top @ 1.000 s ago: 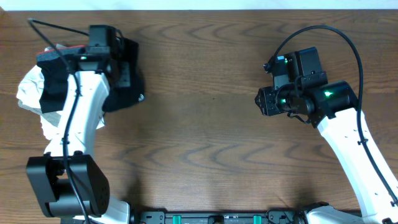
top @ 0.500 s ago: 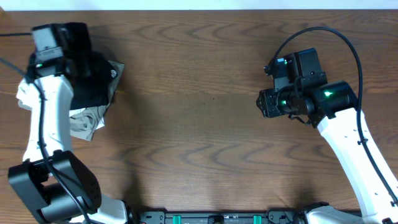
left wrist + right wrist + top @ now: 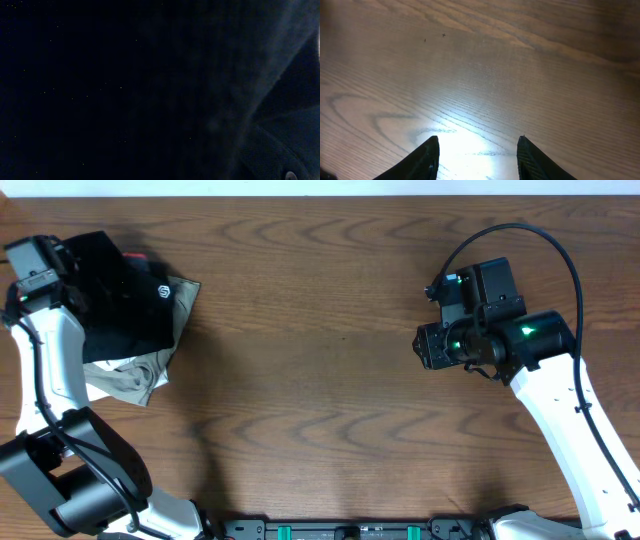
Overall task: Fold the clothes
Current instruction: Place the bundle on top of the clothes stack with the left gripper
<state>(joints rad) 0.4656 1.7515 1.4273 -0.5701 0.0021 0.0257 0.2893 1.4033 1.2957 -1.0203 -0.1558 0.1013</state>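
Observation:
A black shirt (image 3: 125, 295) lies on top of a khaki garment (image 3: 150, 370) at the far left of the wooden table (image 3: 320, 380). My left gripper (image 3: 45, 265) is at the shirt's left edge, its fingers hidden under the cloth. The left wrist view shows only dark fabric (image 3: 150, 90) pressed close, with a button (image 3: 290, 175) at the lower right. The shirt follows the gripper, so it appears shut on it. My right gripper (image 3: 425, 345) is open and empty over bare wood at the right; it also shows in the right wrist view (image 3: 477, 145).
A small red item (image 3: 135, 256) peeks out behind the black shirt. The table's far edge (image 3: 320, 192) runs along the top. The right arm's cable (image 3: 520, 230) loops above its wrist.
My left arm has swung left toward the table's corner, and the black shirt has moved left with it, uncovering the khaki garment. The right arm has not moved.

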